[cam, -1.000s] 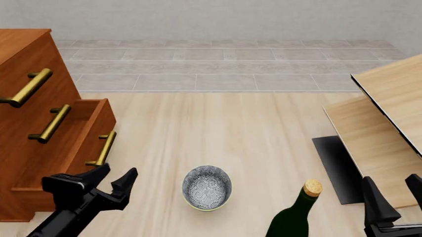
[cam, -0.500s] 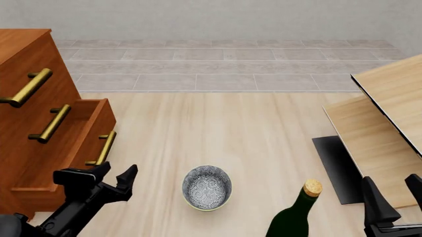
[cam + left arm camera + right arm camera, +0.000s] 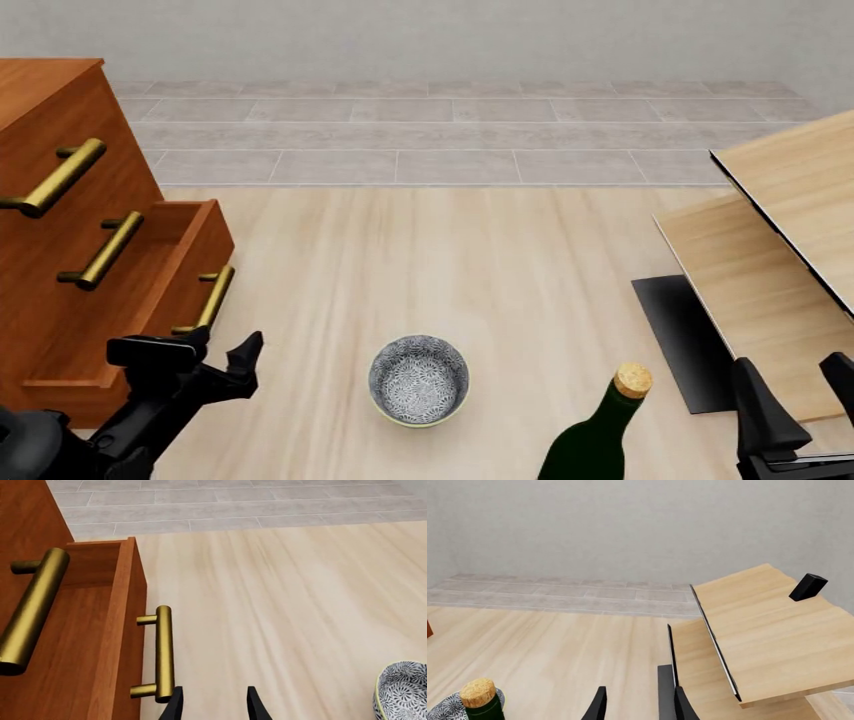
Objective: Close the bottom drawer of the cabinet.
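The cabinet [image 3: 54,110] stands at the left, reddish-brown with brass bar handles. Its bottom drawer [image 3: 174,270] is pulled out, and its brass handle [image 3: 210,298] faces the table's middle. My left gripper [image 3: 200,358] is open and empty, just in front of the near end of that handle and apart from it. In the left wrist view the drawer front [image 3: 123,630] and its handle [image 3: 163,652] lie close beside my open left gripper [image 3: 213,707]. My right gripper [image 3: 801,400] is open and empty at the near right; it also shows in the right wrist view [image 3: 639,707].
A patterned bowl [image 3: 419,379] sits near the front centre. A dark green corked bottle [image 3: 601,440] stands right of it. Pale light-wood panels [image 3: 787,200] lean at the right over a black mat [image 3: 674,340]. Tiled floor lies beyond the table.
My left arm has lowered and reached slightly forward, and its gripper has shifted slightly left toward the drawer front. The drawer, the bowl, the bottle and the right arm have not moved.
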{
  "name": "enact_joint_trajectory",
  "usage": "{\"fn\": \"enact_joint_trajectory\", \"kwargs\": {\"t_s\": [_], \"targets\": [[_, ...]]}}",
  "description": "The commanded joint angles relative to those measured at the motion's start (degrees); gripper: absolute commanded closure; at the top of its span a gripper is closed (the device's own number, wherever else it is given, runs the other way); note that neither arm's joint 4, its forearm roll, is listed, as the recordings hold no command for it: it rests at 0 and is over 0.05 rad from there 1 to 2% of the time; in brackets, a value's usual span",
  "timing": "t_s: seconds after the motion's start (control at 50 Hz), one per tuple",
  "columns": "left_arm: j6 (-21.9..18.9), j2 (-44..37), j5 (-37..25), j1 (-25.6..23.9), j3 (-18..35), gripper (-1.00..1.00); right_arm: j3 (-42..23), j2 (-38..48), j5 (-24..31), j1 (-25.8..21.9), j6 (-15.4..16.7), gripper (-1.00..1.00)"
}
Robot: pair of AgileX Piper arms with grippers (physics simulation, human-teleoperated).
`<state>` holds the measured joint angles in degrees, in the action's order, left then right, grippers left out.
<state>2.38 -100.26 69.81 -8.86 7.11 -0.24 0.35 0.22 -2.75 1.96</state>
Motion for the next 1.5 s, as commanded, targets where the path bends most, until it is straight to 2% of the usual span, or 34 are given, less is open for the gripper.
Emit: {"fn": "enact_joint_trajectory", "kwargs": {"t_s": [0.02, 0.6, 1.5], "targets": [[-1.72, -2.00, 0.04, 3.10, 0.76, -1.00, 0.03, 0.01, -0.06, -0.05, -0.01, -1.00], [-4.89, -3.76, 0.08, 7.02, 1.48, -1.00, 0.09, 0.17, -0.27, -0.20, -0.41, -1.00], [-6.31, -5.16, 0.08, 13.99, 2.31, -1.00, 0.05, 0.04, -0.21, -0.27, -0.03, -1.00]]}}
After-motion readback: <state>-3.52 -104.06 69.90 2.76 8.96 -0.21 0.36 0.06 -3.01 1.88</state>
